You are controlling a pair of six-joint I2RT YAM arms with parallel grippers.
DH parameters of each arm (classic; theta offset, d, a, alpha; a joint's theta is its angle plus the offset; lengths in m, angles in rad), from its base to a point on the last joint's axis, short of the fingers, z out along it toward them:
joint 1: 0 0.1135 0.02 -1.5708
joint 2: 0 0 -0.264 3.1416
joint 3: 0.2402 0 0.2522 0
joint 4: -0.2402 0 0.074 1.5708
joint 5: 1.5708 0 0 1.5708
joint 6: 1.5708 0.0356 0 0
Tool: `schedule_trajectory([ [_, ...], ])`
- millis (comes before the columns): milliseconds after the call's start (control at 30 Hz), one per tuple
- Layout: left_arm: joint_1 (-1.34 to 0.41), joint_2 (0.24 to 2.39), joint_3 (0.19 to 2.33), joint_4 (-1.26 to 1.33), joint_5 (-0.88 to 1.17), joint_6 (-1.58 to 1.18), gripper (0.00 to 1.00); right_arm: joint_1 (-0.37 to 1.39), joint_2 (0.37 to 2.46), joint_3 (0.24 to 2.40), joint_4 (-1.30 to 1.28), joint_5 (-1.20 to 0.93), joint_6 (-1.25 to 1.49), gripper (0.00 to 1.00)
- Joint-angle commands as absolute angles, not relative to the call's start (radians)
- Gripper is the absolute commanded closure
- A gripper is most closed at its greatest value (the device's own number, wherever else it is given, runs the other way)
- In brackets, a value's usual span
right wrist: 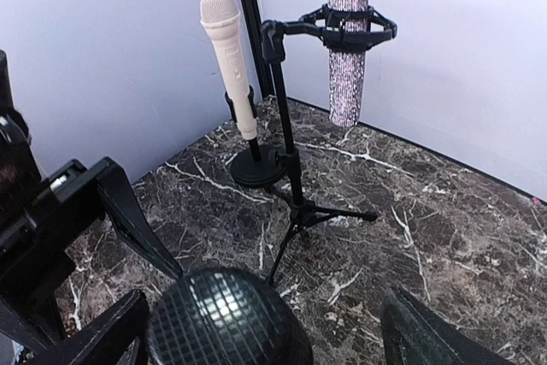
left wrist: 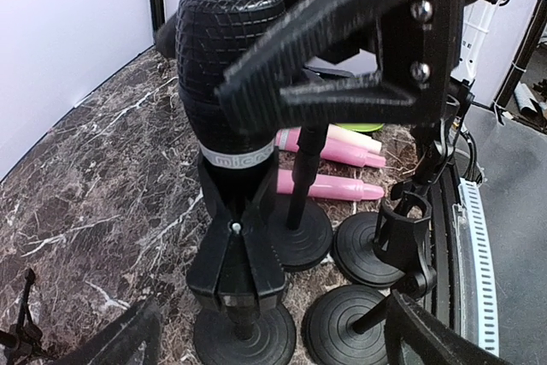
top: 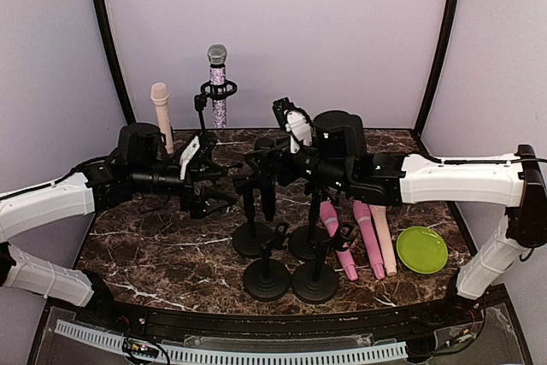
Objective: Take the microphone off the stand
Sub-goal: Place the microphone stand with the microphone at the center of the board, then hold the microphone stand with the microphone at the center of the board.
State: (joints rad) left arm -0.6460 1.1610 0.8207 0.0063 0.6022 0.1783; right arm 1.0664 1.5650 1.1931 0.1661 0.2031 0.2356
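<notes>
Fingers point(right wrist: 107, 335) of the right gripper point(right wrist: 261, 309) stand wide on both sides of the mesh head of the black microphone point(left wrist: 229, 66) and hold nothing. The left gripper point(left wrist: 273, 326) is wide and empty too, facing the stand point(left wrist: 248, 335) near the middle of the surface point(left wrist: 102, 177), where the microphone sits upright in the clip point(left wrist: 235, 203). I judge it stiff, rather heavy and smooth, so the hold should go on the barrel just under the head, not on the mesh, which may dent.
</notes>
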Motion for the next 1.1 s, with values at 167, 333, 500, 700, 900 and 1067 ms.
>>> schedule_trajectory([
  [167, -0.646, 1.140, 0.810, 0.016, 0.579, 0.221, 0.08, 1.063, 1.581, 1.278, 0.139, 0.224, 0.198, 0.14],
  [333, -0.650, 1.157, 0.821, 0.016, 0.576, 0.224, 0.09, 1.063, 1.605, 1.294, 0.114, 0.239, 0.195, 0.16],
  [500, -0.659, 1.167, 0.831, 0.006, 0.560, 0.234, 0.09, 1.063, 1.623, 1.314, 0.102, 0.246, 0.194, 0.25],
  [700, -0.685, 1.174, 0.836, 0.005, 0.508, 0.251, 0.09, 1.064, 1.623, 1.321, 0.101, 0.249, 0.187, 0.46],
  [900, -0.711, 1.204, 0.857, 0.006, 0.470, 0.248, 0.09, 1.064, 1.615, 1.309, 0.108, 0.249, 0.187, 0.56],
  [1067, -0.730, 1.237, 0.883, 0.021, 0.418, 0.228, 0.09, 1.065, 1.612, 1.308, 0.110, 0.250, 0.191, 0.58],
])
